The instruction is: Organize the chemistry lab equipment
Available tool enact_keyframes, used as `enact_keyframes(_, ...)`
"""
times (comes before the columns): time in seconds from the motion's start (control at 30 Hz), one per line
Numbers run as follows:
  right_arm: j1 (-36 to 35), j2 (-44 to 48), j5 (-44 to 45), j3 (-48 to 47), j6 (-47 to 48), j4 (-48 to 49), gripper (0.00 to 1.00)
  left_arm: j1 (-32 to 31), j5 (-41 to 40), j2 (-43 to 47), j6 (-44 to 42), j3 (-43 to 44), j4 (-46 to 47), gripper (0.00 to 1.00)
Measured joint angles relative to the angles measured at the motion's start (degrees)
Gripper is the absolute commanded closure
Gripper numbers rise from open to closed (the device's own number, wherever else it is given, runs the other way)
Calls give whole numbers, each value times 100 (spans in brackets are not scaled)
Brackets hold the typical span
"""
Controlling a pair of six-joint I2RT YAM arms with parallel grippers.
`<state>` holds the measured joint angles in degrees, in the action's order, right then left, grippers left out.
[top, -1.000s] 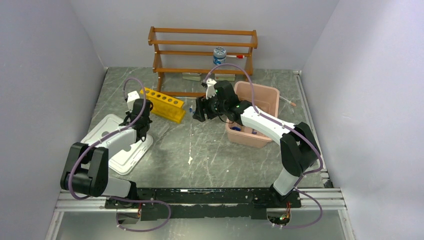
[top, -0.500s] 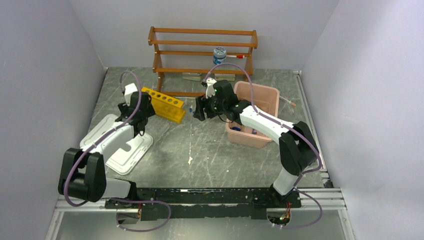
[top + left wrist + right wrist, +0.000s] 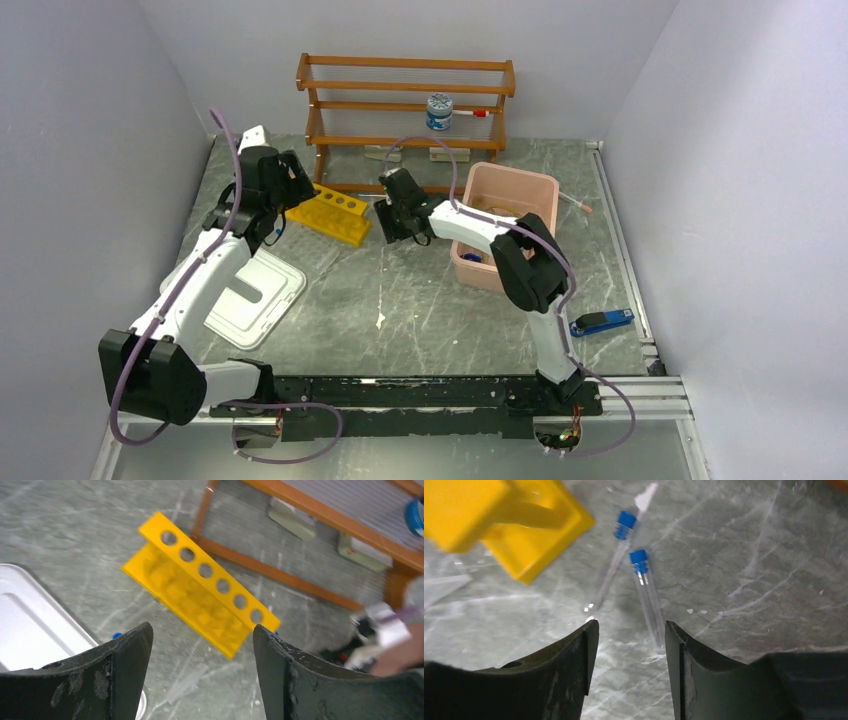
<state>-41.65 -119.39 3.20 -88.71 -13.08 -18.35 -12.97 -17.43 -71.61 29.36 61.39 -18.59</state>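
1. The two small clear tubes with blue caps, one nearer [image 3: 650, 605] and one farther [image 3: 608, 572], lie flat on the grey marbled table [image 3: 764, 555]. They are just beside one end of the yellow plastic test-tube rack with a row of holes [image 3: 509, 520], not in it.
2. My right pincer [image 3: 629, 627] hovers right over them, released, with nothing between its jaws. The tubes lie close together at an angle, so I think closing here could catch both. It could also nudge one of the smooth round bodies and set it rolling away.
3. The rack looks light. A finger coming down near its corner could shove or tip it.
4. My left pincer [image 3: 202, 629] hangs above the rack, spread wide and empty. With both arms crowding the same spot, I judge a collision the main hazard.
5. From overhead, the right arm hides the tubes completely.
6. The left wrist view is blurred. The rack's holes look empty there, though I cannot be sure.
7. A small blue speck [image 3: 116, 635] sits by the white plastic tray [image 3: 30, 620]. It may be another cap, but I cannot tell.
8. The pink plastic bin [image 3: 510, 171] is partly covered, so I cannot make out what is in it.
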Motion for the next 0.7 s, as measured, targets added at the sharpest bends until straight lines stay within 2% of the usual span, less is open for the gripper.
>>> enact_keyframes(0.13,-22,-278,407,-92,44,-295,50,0,691,-31,26,109,-175,25)
enact_keyframes(0.3,-20,-352,629,-166,208,-470,58,0,1115,-87,46,114,-273,25)
enact_keyframes(0.53,-20,-603,439,-402,505,-531,73,0,1373,-149,103,188,-391,16)
enact_keyframes(0.63,-20,-629,275,-431,638,-525,87,0,1486,-155,160,201,-415,11)
enact_keyframes(0.7,-20,-636,256,-435,702,-514,89,0,1617,-214,195,269,-463,11)
